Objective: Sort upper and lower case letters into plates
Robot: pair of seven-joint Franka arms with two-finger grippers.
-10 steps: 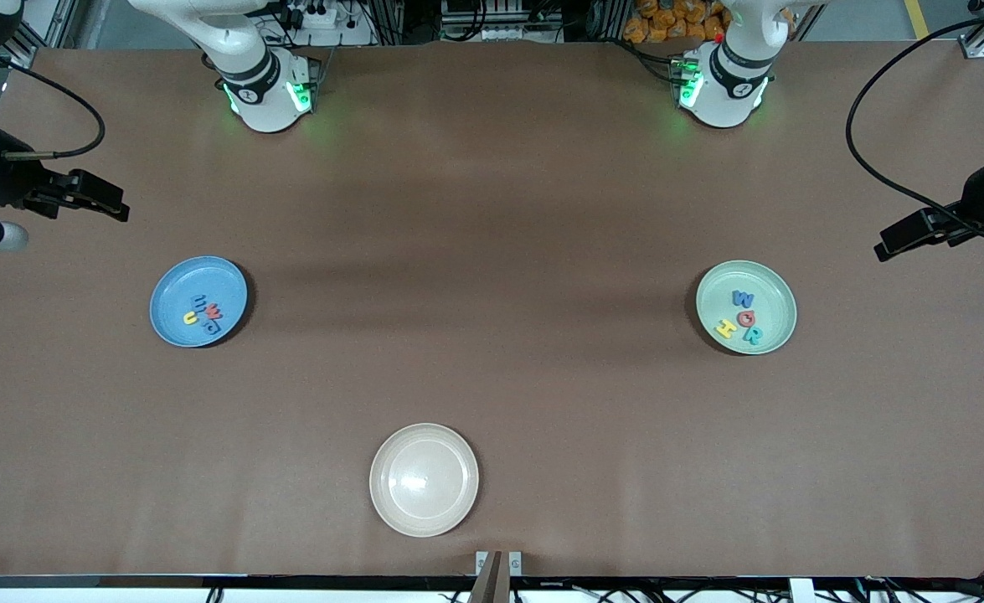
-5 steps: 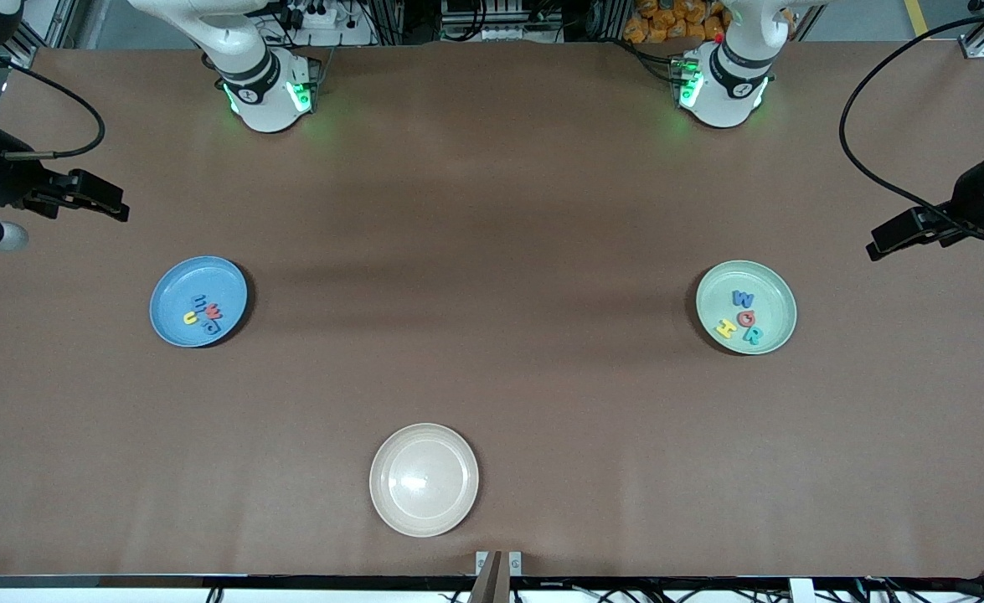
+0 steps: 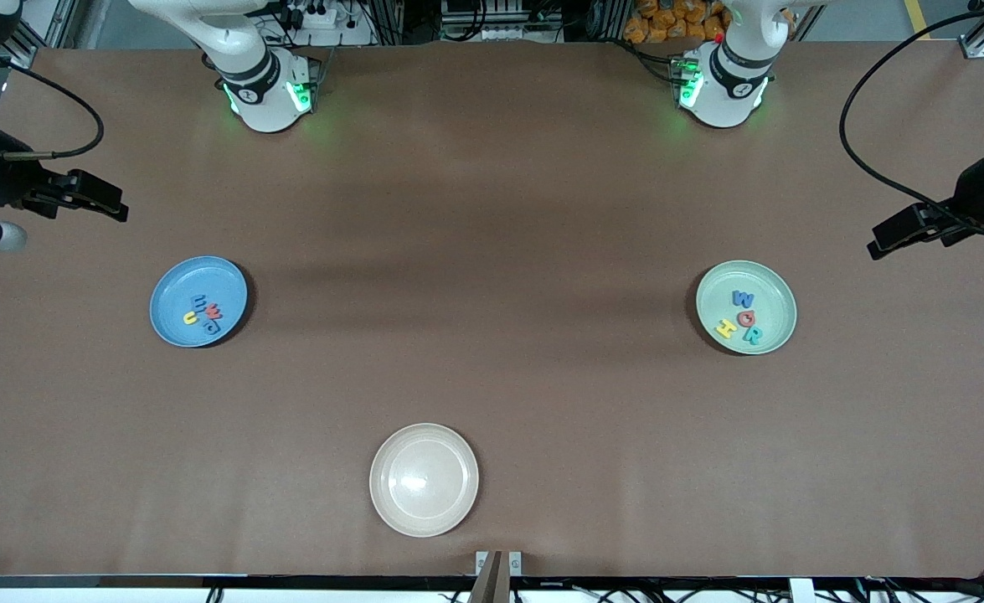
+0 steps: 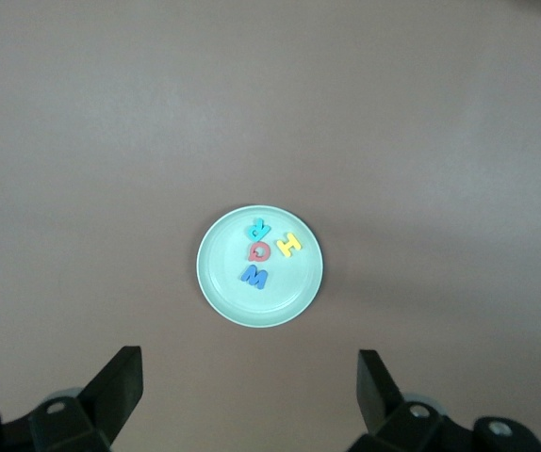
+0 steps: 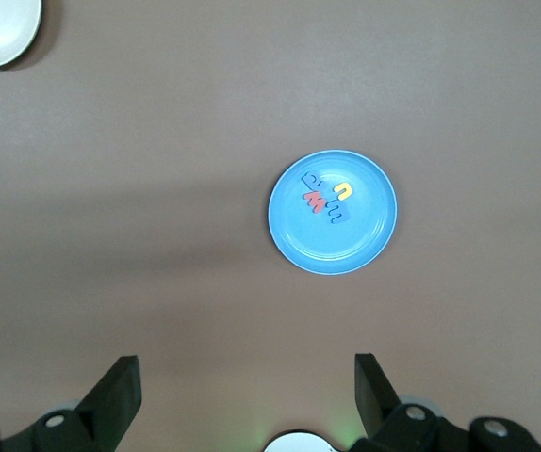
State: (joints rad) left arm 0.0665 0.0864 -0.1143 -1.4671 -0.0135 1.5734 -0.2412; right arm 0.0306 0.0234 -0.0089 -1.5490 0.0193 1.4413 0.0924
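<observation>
Letters all lie sorted in the two plates; only the left arm has drifted.

Four letters (image 3: pixel 205 315) sit in the blue plate (image 3: pixel 165 289) at nine o'clock on the bench (image 3: pixel 492 352), four letters (image 3: pixel 740 319) in the mint plate (image 3: pixel 775 289) at three; the cream plate (image 3: pixel 391 502) at six is empty. Since a second ago the left gripper (image 3: pixel 898 237) crept slightly inward, over bare bench at the left arm's end; the right gripper (image 3: pixel 102 201) kept still, waiting. Both fingers released, empty; sorting looks finished.
</observation>
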